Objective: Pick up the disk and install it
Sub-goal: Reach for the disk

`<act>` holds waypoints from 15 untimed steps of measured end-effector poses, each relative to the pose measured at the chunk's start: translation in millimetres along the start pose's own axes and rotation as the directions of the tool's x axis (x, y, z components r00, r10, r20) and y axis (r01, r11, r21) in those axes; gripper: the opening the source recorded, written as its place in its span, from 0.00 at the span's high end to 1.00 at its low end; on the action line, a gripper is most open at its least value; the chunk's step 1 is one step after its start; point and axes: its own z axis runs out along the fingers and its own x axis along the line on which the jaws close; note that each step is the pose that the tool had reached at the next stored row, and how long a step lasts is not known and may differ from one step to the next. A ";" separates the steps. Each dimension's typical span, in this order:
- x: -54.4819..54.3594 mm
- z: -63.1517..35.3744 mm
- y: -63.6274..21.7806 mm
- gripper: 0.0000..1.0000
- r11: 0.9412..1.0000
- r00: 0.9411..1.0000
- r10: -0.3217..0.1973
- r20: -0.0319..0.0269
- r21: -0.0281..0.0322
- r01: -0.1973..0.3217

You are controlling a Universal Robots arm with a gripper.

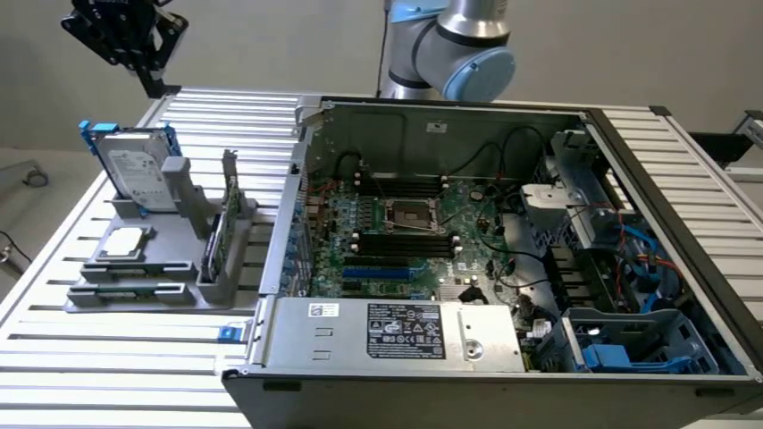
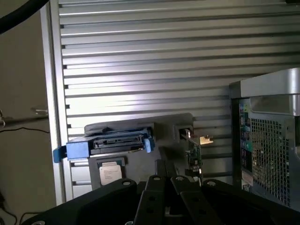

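Well above the disk (image 1: 135, 172), which stands upright in the grey holder (image 1: 173, 234), the gripper (image 1: 152, 82) hangs shut and empty; a clean pick probably needs the jaws opened and squared to the blue carrier.

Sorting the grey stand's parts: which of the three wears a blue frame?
The disk, standing upright in its blue carrier; the silver chip lies flat, frameless, and the green card stands on edge, bare.
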 end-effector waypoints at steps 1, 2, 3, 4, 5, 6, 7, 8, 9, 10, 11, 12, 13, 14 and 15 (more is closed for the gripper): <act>3.2 0.1 0.6 0.89 1.000 1.000 0.000 0.000 0.000 0.000; 6.7 0.2 1.3 0.89 1.000 1.000 0.000 0.000 0.000 0.000; 10.0 0.2 2.0 0.89 1.000 1.000 0.000 0.000 0.000 0.000; 13.2 0.3 2.7 0.89 1.000 1.000 0.000 0.000 0.000 0.000; 16.4 0.4 3.3 0.89 1.000 1.000 0.000 0.000 0.000 0.000; 19.8 0.5 4.1 0.89 1.000 1.000 -0.001 0.000 0.000 0.001; 22.9 0.5 4.9 0.89 1.000 1.000 -0.001 0.000 0.000 0.001; 26.1 0.6 5.6 0.89 1.000 1.000 -0.001 0.000 0.000 0.001; 29.5 0.7 6.4 0.89 1.000 1.000 -0.001 0.000 0.000 0.001; 32.4 0.7 7.1 0.89 1.000 1.000 -0.001 0.000 0.000 0.001; 34.9 0.8 7.7 0.89 1.000 1.000 -0.001 0.000 0.000 0.001; 37.6 0.9 8.4 0.89 1.000 1.000 -0.002 0.000 0.000 0.002; 40.3 1.0 9.1 0.89 1.000 1.000 -0.002 0.000 0.000 0.002; 42.9 1.0 9.9 0.89 1.000 1.000 -0.002 0.000 0.000 0.002; 45.4 1.0 10.6 0.89 1.000 1.000 -0.003 0.000 0.000 0.003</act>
